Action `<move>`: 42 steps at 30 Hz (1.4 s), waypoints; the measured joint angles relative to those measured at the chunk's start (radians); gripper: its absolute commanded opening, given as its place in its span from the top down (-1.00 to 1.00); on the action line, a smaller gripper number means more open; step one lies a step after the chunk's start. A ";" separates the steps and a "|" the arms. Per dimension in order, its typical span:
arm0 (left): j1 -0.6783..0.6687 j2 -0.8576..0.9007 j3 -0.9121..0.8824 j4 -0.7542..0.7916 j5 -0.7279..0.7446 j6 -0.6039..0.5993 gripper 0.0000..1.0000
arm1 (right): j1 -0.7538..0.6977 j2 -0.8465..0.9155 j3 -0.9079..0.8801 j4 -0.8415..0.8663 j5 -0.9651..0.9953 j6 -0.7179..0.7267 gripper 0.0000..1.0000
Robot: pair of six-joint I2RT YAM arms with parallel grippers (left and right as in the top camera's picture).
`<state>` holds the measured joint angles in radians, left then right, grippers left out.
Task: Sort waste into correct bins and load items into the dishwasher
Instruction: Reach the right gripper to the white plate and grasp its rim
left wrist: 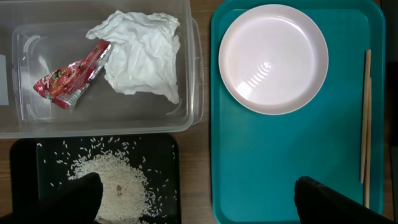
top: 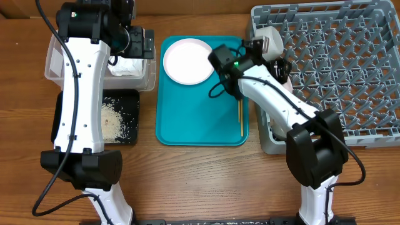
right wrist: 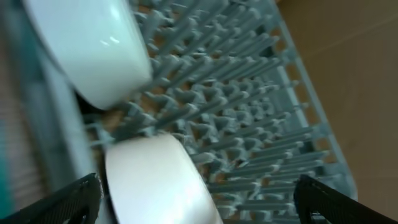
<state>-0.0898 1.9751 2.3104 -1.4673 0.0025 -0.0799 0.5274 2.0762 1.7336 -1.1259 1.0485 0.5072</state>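
Observation:
In the left wrist view the clear tub (left wrist: 193, 93) holds the crumpled white napkin (left wrist: 144, 53) and the red snack wrapper (left wrist: 71, 78). Rice grains (left wrist: 115, 177) lie on the black tray (left wrist: 25, 162). A white plate (left wrist: 272, 57) and the chopsticks (left wrist: 365, 118) lie on the teal tray (left wrist: 261, 162). My left gripper (left wrist: 205, 202) is open and empty above the tub's near edge. My right gripper (right wrist: 205, 205) is open at the grey dish rack's (right wrist: 261, 93) left side. Two white dishes, one upper (right wrist: 87, 50) and one lower (right wrist: 155, 180), sit in the rack. The lower one lies between my right fingers.
In the overhead view the teal tray (top: 200, 125) lies in the middle, with the plate (top: 187, 60) at its far end and the chopsticks (top: 240, 119) along its right edge. The rack (top: 337, 69) fills the right side. The tub (top: 149, 78) and black tray (top: 128, 134) are on the left.

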 measured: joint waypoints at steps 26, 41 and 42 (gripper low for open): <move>0.000 0.000 0.000 0.000 0.000 0.000 -0.99 | -0.047 0.261 0.243 0.322 -1.016 0.280 -0.10; 0.000 0.000 0.000 0.000 0.000 0.000 -1.00 | -0.040 0.293 0.227 0.357 -0.979 0.360 0.45; 0.000 0.000 0.000 0.000 0.000 0.000 -1.00 | -0.038 0.293 0.222 0.363 -0.977 0.364 0.44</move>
<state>-0.0898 1.9751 2.3104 -1.4670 0.0025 -0.0799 0.4892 2.3688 1.9556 -0.7631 0.0711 0.8707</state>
